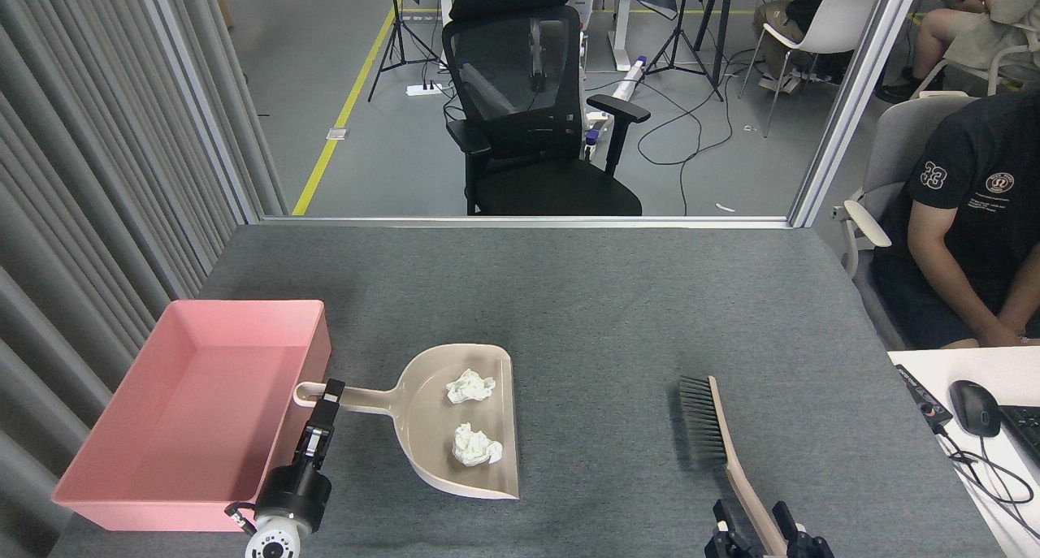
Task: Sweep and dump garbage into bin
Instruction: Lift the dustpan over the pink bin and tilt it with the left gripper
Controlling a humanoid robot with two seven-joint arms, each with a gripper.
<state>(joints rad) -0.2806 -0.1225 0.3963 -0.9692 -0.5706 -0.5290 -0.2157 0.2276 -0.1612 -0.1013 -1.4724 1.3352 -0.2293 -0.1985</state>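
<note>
Garbage: two crumpled white tissue wads, one [470, 386] farther from the robot and one [476, 446] nearer, both lying inside the pan of the dustpan, apart from each other.
Dustpan: beige, long-handled [455, 420], its open mouth toward the right and its handle pointing left toward the bin.
Left end effector: [323, 402] closed on the dustpan handle near its looped end, just beside the bin's right wall.
Bin: shallow pink tray [89, 481] on the left of the table, nothing inside it.
Brush: beige handle with dark bristles [715, 432], well to the right of the dustpan, bristles facing left.
Right end effector: [768, 535] at the bottom edge, black fingers on either side of the brush handle, wide open.
Table: grey felt-like top [569, 298].
Person: seated at the right edge in a dark T-shirt [967, 217].
</note>
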